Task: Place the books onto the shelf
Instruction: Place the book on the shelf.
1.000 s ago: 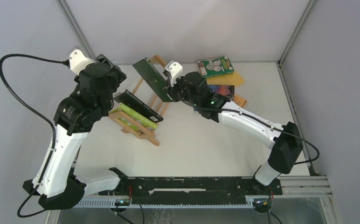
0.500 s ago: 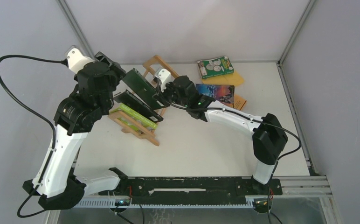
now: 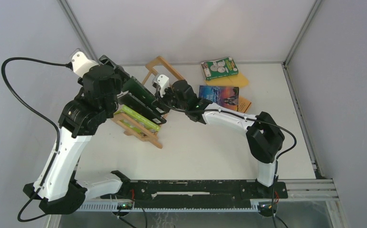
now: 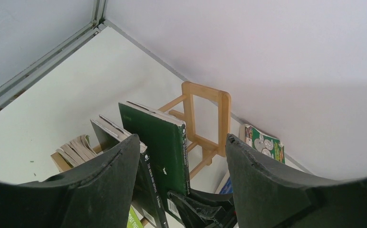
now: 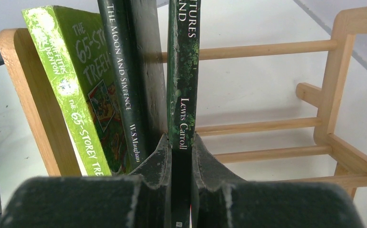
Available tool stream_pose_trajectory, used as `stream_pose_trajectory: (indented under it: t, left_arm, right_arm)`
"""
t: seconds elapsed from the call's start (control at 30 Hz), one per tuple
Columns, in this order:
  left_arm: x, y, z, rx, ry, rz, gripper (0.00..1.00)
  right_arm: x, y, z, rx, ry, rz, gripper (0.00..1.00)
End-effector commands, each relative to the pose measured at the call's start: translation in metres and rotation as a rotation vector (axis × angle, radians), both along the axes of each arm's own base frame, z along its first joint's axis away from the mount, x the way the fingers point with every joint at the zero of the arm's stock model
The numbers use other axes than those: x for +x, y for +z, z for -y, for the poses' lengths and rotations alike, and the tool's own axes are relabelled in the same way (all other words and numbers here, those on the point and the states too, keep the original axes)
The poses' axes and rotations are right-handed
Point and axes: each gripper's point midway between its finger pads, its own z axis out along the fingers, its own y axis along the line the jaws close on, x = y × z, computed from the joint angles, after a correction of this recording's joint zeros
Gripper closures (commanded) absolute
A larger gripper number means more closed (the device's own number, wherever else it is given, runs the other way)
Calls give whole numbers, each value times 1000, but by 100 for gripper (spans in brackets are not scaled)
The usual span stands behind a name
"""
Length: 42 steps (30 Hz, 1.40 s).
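Pale grey walls (image 3: 196,28) with metal posts (image 3: 301,31) in their corners closed in a white worktop (image 3: 210,142). The shelf (image 4: 225,121), of light wood slats, stood aslant toward the far-left corner of the worktop.

Three books stood in it, spines out, at the end nearer the left edge. The lime-green book (image 5: 84,95) leaned against the end frame, and its spine read "THE 65-STOREY TRE…", with "…FFITHS" and "DENTON" above. Just beside it stood the black book (image 5: 124,85), lettered "THE MOON AND SIXPENCE" and "W. S. Maugham". Next came the dark green book (image 5: 184,71), on which we read "…TURES", "…AND" and "Lewis Carroll". We could not tell whether its lower edge rested on the slats. The rest of the shelf held nothing.

The right fingers (image 5: 159,164) pinched the dark green book at the foot of its spine, one on each cover. The left fingers (image 4: 115,175) hung above the shelved books, spread wide and touching nothing.

Near the far edge, toward the right corner, the green book with white circles (image 3: 219,67) lay on the yellow-orange book (image 3: 236,80). The blue book (image 3: 218,95) lay flat just nearer. Their lettering was too small to read.
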Motion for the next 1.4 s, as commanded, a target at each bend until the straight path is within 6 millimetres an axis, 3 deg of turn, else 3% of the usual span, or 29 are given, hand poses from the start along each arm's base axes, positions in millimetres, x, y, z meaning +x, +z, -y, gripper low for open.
stream_pose_trajectory:
  t: [0.0,0.6,1.3,1.37]
  left_arm:
    - [-2,10,-3,-20,14,49,29]
    - [0,0,-1,-19,8,52,29]
    - [6,-5,6,-19,-11,47,29]
    - [6,-5,6,-20,-11,47,29]
  right_arm:
    - [4,83,-16,204,33,138,100]
    - [0,39,-26,133,78,78,100]
    - [-16,12,-29,87,109,35,100]
    - [-18,10,-29,82,107,33,93]
